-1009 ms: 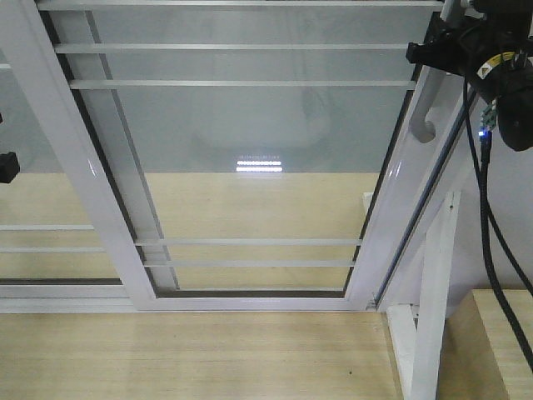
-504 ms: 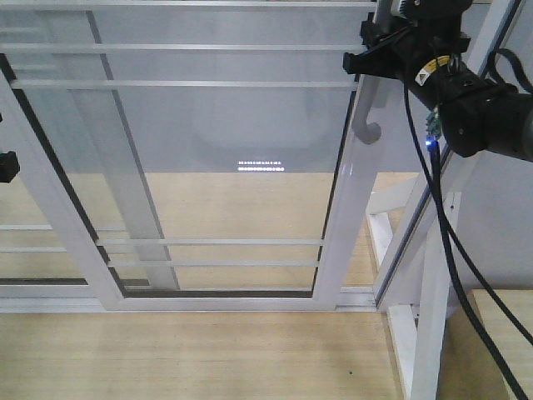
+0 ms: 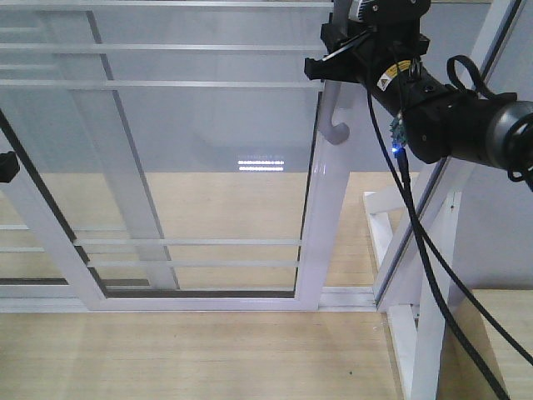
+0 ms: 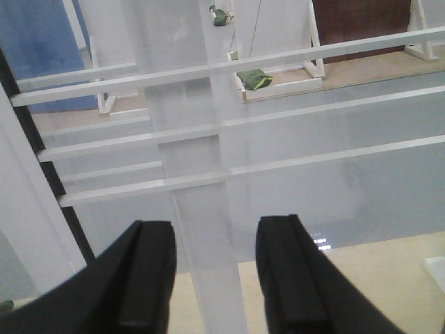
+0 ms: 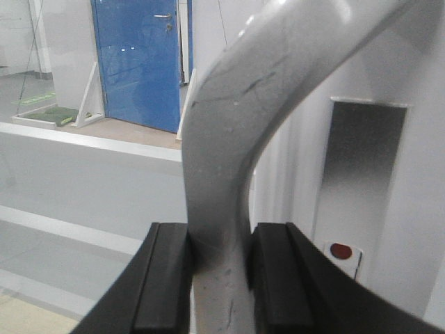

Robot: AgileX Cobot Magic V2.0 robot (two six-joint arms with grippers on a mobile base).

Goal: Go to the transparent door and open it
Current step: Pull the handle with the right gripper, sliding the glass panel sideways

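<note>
Two black fingers point(image 5: 163, 278) of the right gripper point(image 5: 219, 278) are clenched on the curved grey handle point(image 5: 222, 160) of the transparent door point(image 3: 208, 133), one pad pressed to each side of the metal bar in the right wrist view. In the front view the door fills the left and centre of the frame, its clear glass crossed by thin white horizontal bars near the top and near the bottom. Its white right edge, which carries the handle in the upper right of centre, stands well apart from the slanted white jamb point(image 3: 420, 217). The gap between them shows pale wooden floor point(image 3: 191, 358) and part of a white stand point(image 3: 433, 333). A black cable point(image 3: 433, 258) hangs from the arm in the upper right corner down to the lower right. A second white-framed panel point(image 3: 137, 208) shows faintly through the glass at left. At the bottom of the left wrist view, the left gripper point(image 4: 215, 278) is released, its two fingers spread apart and pointing at the barred glass. A blue door point(image 5: 139, 62) is visible beyond the glass at upper left of the right wrist view.
</note>
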